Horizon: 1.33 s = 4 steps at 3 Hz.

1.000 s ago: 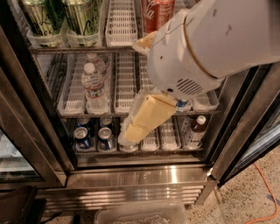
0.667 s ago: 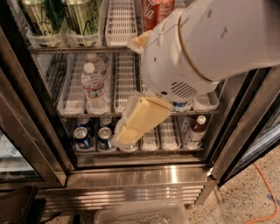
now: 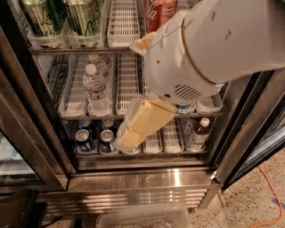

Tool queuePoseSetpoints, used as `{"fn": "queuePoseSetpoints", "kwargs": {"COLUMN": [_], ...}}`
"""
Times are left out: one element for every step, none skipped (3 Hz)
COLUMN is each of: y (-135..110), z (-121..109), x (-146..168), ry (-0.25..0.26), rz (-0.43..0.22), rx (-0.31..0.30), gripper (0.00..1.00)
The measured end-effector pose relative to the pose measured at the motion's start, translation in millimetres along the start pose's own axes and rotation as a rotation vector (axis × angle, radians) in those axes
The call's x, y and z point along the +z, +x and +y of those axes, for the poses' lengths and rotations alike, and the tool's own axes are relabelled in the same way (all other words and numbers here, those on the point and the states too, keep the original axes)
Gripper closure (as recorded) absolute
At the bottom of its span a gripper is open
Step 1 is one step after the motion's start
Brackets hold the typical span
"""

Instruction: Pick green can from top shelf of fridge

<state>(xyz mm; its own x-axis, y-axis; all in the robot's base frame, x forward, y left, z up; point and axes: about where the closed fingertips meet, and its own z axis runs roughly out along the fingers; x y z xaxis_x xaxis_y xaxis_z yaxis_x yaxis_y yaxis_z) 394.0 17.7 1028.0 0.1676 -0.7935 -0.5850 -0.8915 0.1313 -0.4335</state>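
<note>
Camera view: much was hidden. The arm's white housing [image 3: 209,49] filled the upper right and covered most of the fridge [image 3: 133,180] interior there. The gripper [image 3: 127,140] hung below it, angled down and to the left in front of the lowest rack. Whether it was open or shut could not be told, and nothing showed in its hold. A can directly behind its tip was almost wholly covered.

The green can [image 3: 83,17] stood well above and to the left of the gripper on the top shelf [image 3: 89,50], its lid cut off by the frame's upper edge. Its twin [image 3: 38,18] stood further left, cropped the same way.

Both cans were glossy yellow-green metal with dark scribbled lettering. A white slotted lane tray [image 3: 122,26] lay above the gripper, and a red can [image 3: 160,11] was half masked by the housing. A clear ribbed water bottle [image 3: 95,89] stood up and left of the gripper. Two blue-silver cans [image 3: 83,139] sat just to its left.

Compared with a second earlier, the gripper's tip had drifted slightly left.
</note>
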Motion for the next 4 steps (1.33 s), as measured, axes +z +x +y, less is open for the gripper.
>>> {"fn": "queuePoseSetpoints", "kwargs": {"y": [0.0,0.0,0.0,0.0], "z": [0.0,0.0,0.0,0.0], "x": [0.0,0.0,0.0,0.0], "ry": [0.000,0.000,0.000,0.000], "rz": [0.000,0.000,0.000,0.000], "rx": [0.000,0.000,0.000,0.000], "gripper": [0.00,0.00,0.00,0.00]}}
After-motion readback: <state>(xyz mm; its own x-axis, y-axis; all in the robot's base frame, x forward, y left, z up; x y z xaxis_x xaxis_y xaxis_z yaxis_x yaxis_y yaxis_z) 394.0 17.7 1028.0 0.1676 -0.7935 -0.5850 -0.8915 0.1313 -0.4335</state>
